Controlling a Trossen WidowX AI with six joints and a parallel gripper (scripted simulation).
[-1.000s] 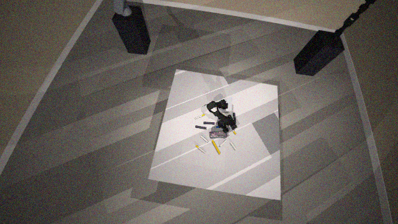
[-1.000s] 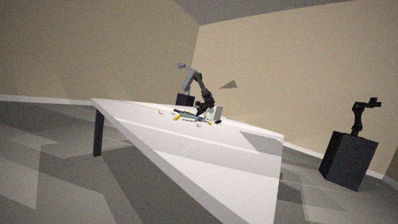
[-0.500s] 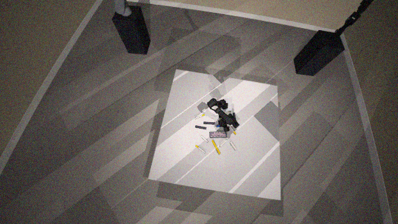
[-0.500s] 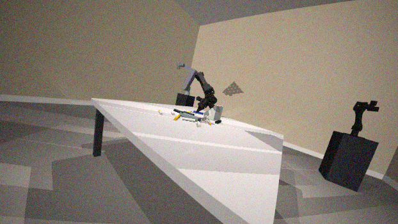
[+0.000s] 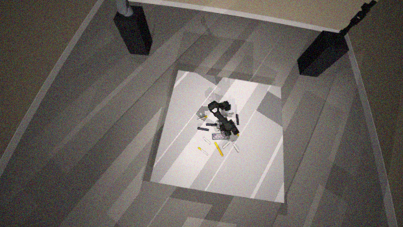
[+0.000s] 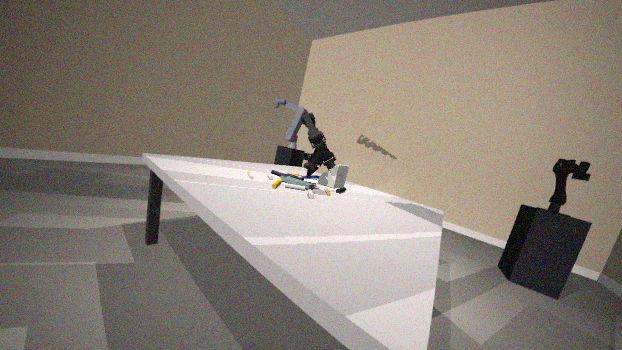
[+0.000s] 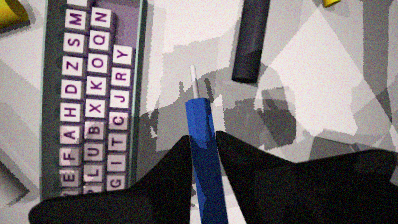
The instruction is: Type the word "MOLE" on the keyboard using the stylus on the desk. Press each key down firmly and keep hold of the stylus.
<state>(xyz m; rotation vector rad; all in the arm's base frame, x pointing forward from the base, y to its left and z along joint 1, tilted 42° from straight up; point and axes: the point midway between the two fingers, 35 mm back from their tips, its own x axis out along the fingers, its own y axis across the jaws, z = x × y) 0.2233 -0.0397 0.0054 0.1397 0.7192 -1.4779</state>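
Note:
My gripper (image 7: 202, 138) (image 6: 309, 173) is shut on the blue stylus (image 7: 201, 117). The stylus's thin pale tip points up the wrist view, to the right of the keyboard and not over any key. The keyboard (image 7: 52, 100) (image 5: 221, 137) has a dark green frame and pale keys with purple letters. In the wrist view the M key (image 7: 75, 19) is at the top left, the O key (image 7: 96, 61) in the middle row, and the L key (image 7: 93, 171) and E key (image 7: 69, 177) low down near the left finger. The keyboard's lower end is hidden by that finger.
A black cylinder (image 7: 251, 45) lies right of the stylus tip. A yellow cylinder (image 7: 12, 14) (image 5: 219, 149) lies beyond the keyboard. Black bars (image 5: 203, 129) (image 5: 237, 119) and white sticks (image 5: 226, 144) lie around it. A pale upright block (image 6: 341, 176) stands near the arm.

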